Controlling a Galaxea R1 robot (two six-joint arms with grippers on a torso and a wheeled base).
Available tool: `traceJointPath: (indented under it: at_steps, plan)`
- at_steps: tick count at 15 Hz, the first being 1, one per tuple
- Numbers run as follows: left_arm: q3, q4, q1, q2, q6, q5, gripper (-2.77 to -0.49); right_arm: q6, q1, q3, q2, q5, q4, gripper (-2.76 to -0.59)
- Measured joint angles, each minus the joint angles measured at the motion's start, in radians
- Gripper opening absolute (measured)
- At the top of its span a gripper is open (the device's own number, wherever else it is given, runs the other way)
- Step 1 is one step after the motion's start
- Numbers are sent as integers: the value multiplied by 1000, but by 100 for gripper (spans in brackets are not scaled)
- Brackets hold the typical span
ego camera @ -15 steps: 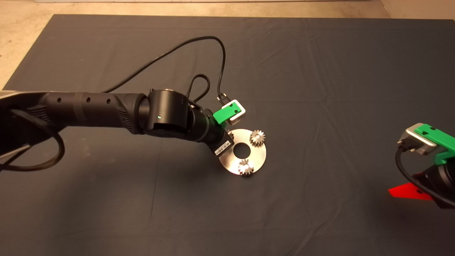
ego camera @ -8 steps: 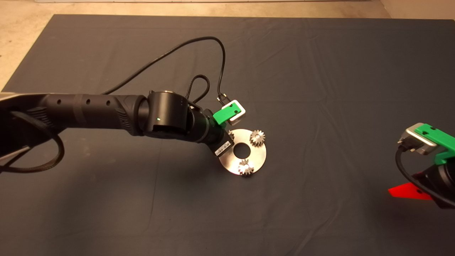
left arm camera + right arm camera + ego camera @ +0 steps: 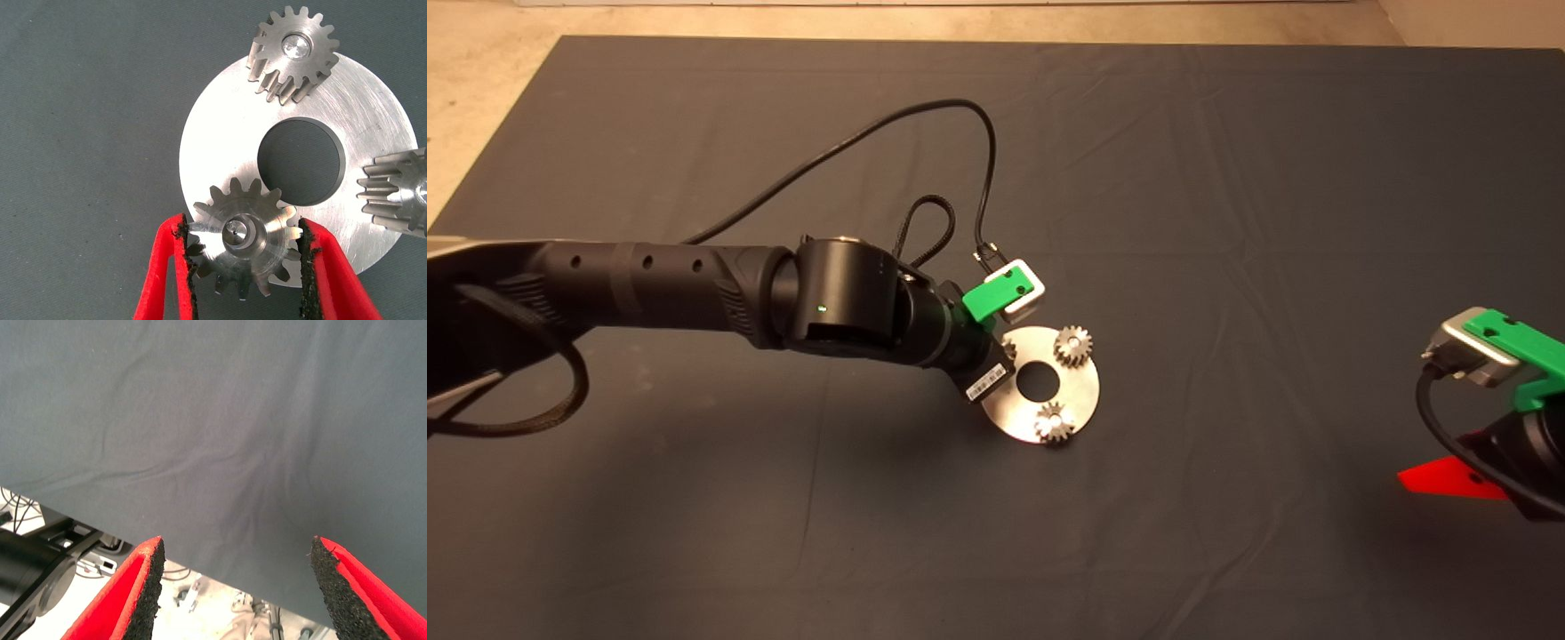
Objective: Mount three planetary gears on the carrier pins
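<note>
From above, the disc [image 3: 1080,396] is seen mid-mat with two gears [image 3: 1073,343] on pins, while at the wrist the left gripper [image 3: 243,257] is closed on a third gear [image 3: 241,239] over its pin [image 3: 233,228], and the right gripper [image 3: 235,583] is parked part open, empty, at the mat's right edge.

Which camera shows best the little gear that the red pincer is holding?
The left wrist view: the gear fills the space between the left pincer's pads, over a pin. In the head view the arm hides it. The right wrist view shows no gear.
</note>
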Motion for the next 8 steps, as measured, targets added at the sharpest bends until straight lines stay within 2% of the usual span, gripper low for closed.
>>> traceJointPath:
  at_steps: [8]
  plan:
    - [7, -1, 2, -19, 0, -16, -265, 0, 0, 0, 0, 0, 0, -175]
